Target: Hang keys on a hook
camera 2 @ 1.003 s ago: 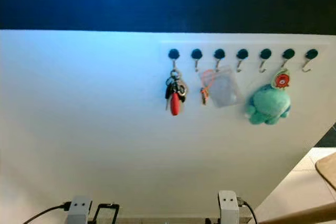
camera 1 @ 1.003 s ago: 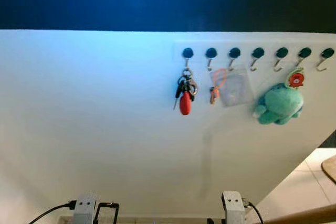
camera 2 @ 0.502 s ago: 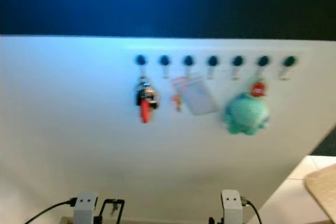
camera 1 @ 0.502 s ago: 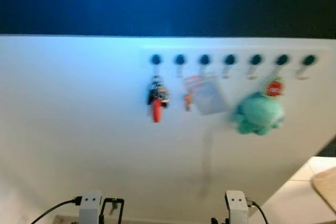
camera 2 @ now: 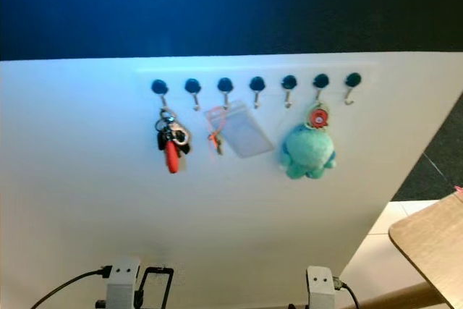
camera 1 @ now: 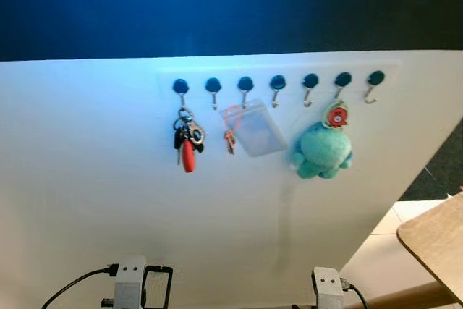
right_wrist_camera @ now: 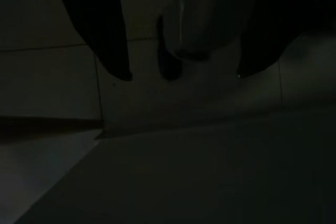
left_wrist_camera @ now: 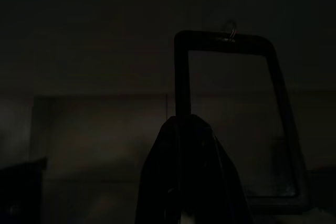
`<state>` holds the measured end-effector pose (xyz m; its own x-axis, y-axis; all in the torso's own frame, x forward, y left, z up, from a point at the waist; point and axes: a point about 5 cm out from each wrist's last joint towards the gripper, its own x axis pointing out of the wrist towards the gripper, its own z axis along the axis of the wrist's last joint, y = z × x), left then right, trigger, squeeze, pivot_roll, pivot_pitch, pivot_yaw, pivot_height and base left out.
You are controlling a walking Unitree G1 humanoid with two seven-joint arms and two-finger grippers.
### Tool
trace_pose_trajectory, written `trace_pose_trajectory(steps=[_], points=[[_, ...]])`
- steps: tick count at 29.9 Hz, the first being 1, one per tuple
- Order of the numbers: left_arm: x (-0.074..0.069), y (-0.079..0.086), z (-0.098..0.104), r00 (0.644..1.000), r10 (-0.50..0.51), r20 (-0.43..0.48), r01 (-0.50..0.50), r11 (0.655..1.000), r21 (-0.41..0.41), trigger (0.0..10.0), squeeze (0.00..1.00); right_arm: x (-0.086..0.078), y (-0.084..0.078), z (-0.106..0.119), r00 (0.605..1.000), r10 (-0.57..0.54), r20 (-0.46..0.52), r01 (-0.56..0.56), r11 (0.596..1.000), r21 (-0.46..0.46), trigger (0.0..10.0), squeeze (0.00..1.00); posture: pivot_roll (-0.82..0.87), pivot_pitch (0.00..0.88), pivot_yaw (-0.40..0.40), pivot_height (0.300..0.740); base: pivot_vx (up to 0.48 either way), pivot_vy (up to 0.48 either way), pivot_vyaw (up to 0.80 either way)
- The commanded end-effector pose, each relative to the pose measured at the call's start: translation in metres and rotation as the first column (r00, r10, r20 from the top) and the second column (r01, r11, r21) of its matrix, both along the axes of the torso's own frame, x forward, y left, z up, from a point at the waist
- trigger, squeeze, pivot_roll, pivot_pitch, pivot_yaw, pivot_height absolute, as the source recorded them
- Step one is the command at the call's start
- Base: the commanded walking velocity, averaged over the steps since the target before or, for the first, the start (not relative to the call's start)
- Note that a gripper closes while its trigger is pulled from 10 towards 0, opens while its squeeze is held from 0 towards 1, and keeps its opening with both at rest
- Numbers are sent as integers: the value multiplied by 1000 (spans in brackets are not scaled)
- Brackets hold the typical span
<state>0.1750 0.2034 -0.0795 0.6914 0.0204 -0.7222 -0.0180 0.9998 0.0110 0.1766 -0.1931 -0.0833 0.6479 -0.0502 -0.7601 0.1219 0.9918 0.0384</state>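
Keys (camera 1: 186,137) already hang from leftmost hook (camera 1: 181,88), plush (camera 1: 322,151) at 3 o'clock; right pincer (right_wrist_camera: 181,74) spread wide, left pincer's state unclear

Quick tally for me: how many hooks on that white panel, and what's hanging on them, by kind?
Hooks: 7
Key bunch with red fob: 1
Clear pouch on an orange loop: 1
Green plush toy: 1
Total: 7 hooks, 3 hung items, 4 hooks free.

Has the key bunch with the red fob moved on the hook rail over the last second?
No. The key bunch hangs from the leftmost hook, left of the clear pouch, exactly as before. The whole scene slid left in view, so the camera turned.
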Motion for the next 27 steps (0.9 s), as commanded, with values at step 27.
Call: trace_pose_trajectory(steps=[27], points=[[-3,19,3,1000,-2,-6,3,1000,29,10000,0,0,-5,1,1000,-18,4,18,1000,0,10000,0,32,43,30,740,-287,0,0]])
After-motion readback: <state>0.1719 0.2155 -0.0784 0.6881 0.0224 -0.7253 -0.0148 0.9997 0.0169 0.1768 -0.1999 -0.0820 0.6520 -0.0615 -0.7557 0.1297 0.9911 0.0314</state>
